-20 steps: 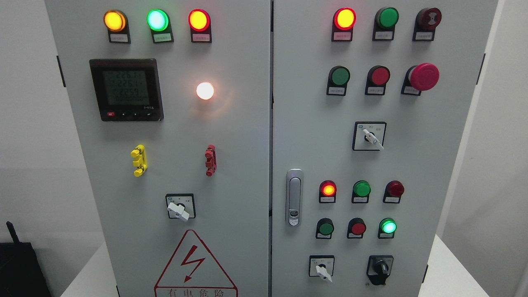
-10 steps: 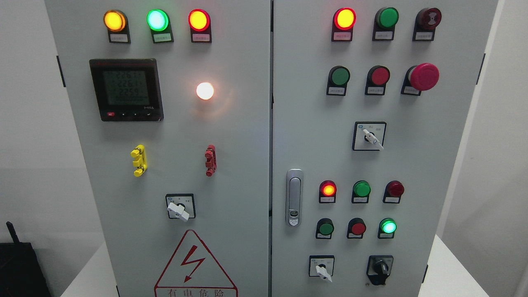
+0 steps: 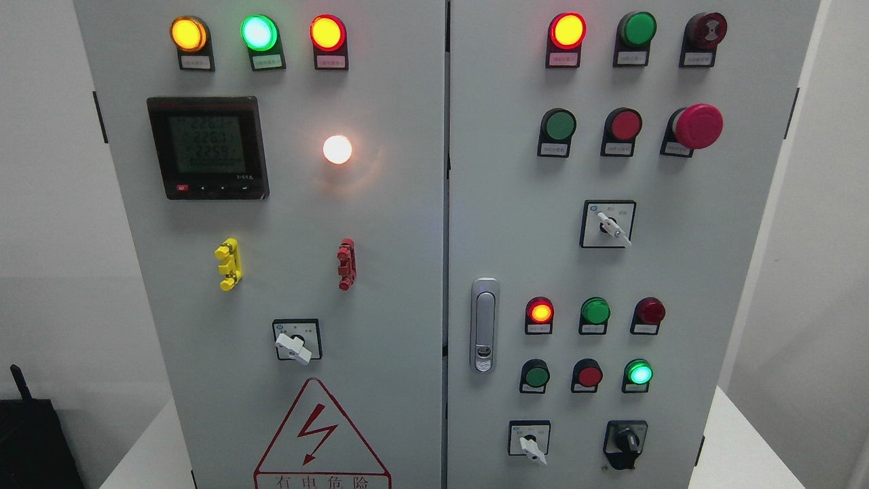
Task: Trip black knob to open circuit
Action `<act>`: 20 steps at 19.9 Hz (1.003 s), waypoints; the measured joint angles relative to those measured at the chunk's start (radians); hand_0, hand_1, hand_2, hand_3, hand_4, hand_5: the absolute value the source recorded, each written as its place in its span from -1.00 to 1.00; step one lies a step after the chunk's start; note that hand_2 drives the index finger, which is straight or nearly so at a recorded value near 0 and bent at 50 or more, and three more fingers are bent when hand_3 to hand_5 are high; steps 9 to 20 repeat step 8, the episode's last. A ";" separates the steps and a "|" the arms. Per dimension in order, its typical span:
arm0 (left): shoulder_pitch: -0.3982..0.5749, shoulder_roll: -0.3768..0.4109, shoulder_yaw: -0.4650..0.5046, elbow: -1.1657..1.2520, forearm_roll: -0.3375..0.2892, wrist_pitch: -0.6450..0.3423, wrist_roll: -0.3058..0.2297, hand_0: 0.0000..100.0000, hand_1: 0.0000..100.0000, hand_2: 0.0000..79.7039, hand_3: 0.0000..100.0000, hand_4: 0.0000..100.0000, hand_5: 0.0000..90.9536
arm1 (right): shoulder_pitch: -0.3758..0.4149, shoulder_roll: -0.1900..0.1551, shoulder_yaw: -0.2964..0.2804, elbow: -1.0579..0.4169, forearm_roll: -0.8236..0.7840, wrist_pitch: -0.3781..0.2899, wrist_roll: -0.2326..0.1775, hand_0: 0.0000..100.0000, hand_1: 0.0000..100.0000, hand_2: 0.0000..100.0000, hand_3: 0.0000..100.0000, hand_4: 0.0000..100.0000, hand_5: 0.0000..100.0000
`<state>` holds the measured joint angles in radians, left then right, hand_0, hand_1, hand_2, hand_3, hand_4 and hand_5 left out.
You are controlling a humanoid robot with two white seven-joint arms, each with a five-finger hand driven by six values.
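Note:
A black rotary knob sits at the lower right of the grey control cabinet, on the right door. Its handle stands roughly upright. To its left is a white selector switch pointing down and right. Neither of my hands nor either arm shows in the head view.
Lit and unlit indicator lamps, green and red push buttons, and a red mushroom stop button cover the right door. The left door carries a digital meter, a lit white lamp, yellow and red clips, and a warning triangle. A door latch sits mid-panel.
Only the digits on the meter display have flickered. Nothing else has moved.

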<state>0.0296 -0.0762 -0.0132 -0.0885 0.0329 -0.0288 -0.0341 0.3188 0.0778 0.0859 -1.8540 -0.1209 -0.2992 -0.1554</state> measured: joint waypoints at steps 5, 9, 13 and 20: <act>0.000 0.000 0.000 0.000 0.000 0.000 0.000 -0.76 -0.22 -1.00 -1.00 -1.00 -1.00 | 0.000 0.000 -0.001 -0.010 0.000 0.000 0.004 -0.91 -1.00 -1.00 -0.92 -1.00 -1.00; 0.000 0.000 0.000 0.000 0.000 0.000 0.000 -0.76 -0.22 -1.00 -1.00 -1.00 -1.00 | 0.000 0.000 -0.001 -0.015 0.000 0.000 0.008 -0.92 -1.00 -1.00 -0.93 -1.00 -1.00; 0.000 0.000 0.000 0.000 0.000 0.000 0.000 -0.76 -0.22 -1.00 -1.00 -1.00 -1.00 | 0.000 0.000 -0.001 -0.015 0.000 0.000 0.008 -0.92 -1.00 -1.00 -0.93 -1.00 -1.00; 0.000 0.000 0.000 0.000 0.000 0.000 0.000 -0.76 -0.22 -1.00 -1.00 -1.00 -1.00 | 0.000 0.000 -0.001 -0.015 0.000 0.000 0.008 -0.92 -1.00 -1.00 -0.93 -1.00 -1.00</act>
